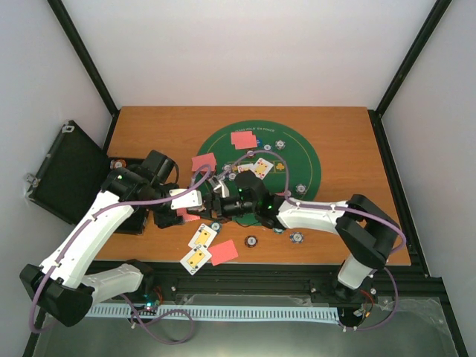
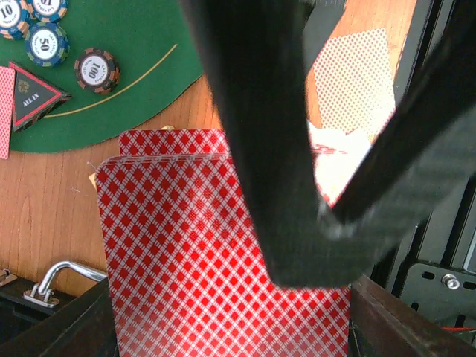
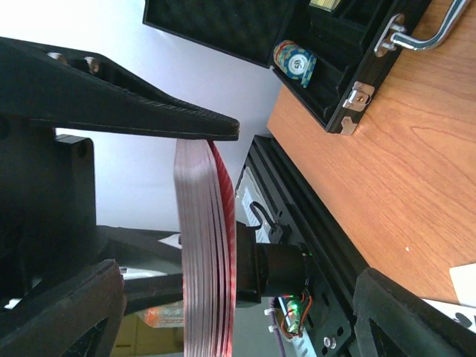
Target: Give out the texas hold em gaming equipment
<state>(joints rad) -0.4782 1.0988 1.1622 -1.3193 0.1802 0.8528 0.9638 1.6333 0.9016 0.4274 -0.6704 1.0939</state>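
My left gripper (image 1: 175, 208) is shut on a deck of red-backed playing cards (image 2: 216, 253), held over the table's near left. My right gripper (image 1: 216, 202) faces it, open. The deck shows edge-on (image 3: 208, 253) between the right gripper's (image 3: 238, 286) spread fingers (image 3: 59, 312), and one black finger (image 2: 282, 149) crosses the deck's back. Two face-up cards (image 1: 202, 236) and a red-backed one (image 1: 224, 251) lie near the front edge. On the green mat (image 1: 297, 152) lie more cards (image 1: 243, 138), poker chips (image 2: 95, 69) and the black red-edged triangle marker (image 2: 33, 97).
The black case (image 1: 67, 171) stands open at the left edge, with chips (image 3: 295, 63) inside and its metal handle (image 3: 424, 33) toward the table. Loose chips (image 1: 252, 241) lie on the wood by the front edge. Another red-backed card (image 1: 204, 161) lies at the mat's left rim.
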